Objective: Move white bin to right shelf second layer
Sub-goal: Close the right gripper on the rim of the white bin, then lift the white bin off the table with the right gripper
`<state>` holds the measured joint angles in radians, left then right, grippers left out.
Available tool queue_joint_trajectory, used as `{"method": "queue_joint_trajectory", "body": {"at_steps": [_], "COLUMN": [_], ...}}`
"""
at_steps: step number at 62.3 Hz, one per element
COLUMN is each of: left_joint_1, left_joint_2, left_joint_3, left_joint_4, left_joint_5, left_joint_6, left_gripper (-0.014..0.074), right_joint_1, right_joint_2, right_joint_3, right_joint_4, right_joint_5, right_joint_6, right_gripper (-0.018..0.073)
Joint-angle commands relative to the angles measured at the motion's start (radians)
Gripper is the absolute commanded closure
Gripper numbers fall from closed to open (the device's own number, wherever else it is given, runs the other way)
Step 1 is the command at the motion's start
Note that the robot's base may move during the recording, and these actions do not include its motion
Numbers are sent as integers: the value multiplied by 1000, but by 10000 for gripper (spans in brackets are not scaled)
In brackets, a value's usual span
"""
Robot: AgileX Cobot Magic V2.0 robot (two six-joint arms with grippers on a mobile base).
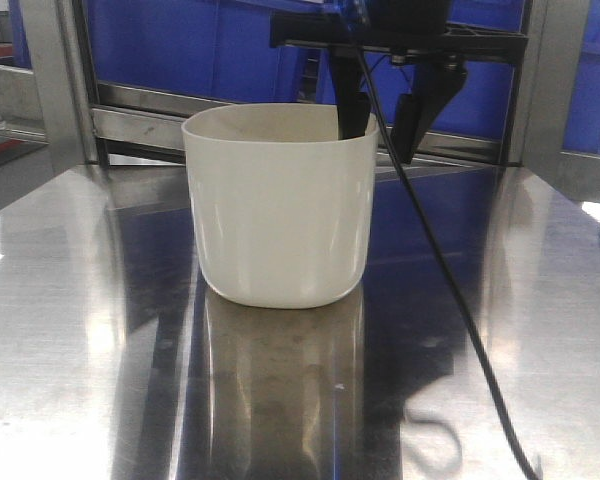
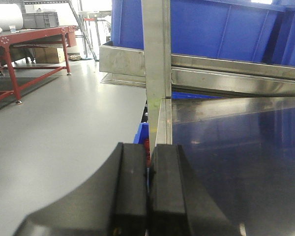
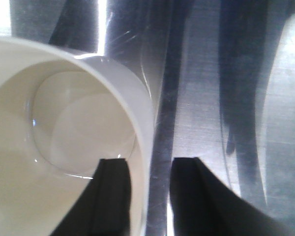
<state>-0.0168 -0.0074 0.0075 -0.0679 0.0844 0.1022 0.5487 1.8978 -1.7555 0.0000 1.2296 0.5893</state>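
Jaws of right gripper (image 1: pixel 380 135) straddle white bin (image 1: pixel 280 210) rim, inner one half-hidden.

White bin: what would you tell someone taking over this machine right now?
Left gripper: shut, empty.
Right gripper: open, straddling the white bin's wall, one finger inside, one outside.
Bin: upright on the steel surface, not lifted.
Done: unclear whether this is the goal shelf.
To do: if not, clamp, lift, place on right shelf's second layer.

Left pincer (image 2: pixel 148 164), fingers (image 2: pixel 131 187) together, before an upright steel post (image 2: pixel 156 49) and blue crates (image 2: pixel 221 29).
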Motion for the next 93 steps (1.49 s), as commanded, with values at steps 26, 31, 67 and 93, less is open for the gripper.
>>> {"method": "queue_joint_trajectory", "body": {"at_steps": [26,31,67,93], "left_joint_1": [-4,-4,-4,-4], "left_joint_2": [-13,-13,-13,-13], "left_joint_3": [37,37,37,37], "left_joint_4": [-6,-6,-6,-6], "left_joint_5": [-84,-84,-84,-84], "left_joint_6": [-3,-3,-3,-3], "left_gripper": [512,512,512,512], "right_joint_1": [-7,-7,-133,-367], "right_joint_2": [-52,-67,-348,-686], "right_joint_3": [-36,-37,139,542], "right_joint_4": [-17,-18,-132,-65], "right_joint_5": [1,-2,-99,-496], "right_joint_6": [96,95,-285,-399], "right_gripper": [487,503,523,523]}}
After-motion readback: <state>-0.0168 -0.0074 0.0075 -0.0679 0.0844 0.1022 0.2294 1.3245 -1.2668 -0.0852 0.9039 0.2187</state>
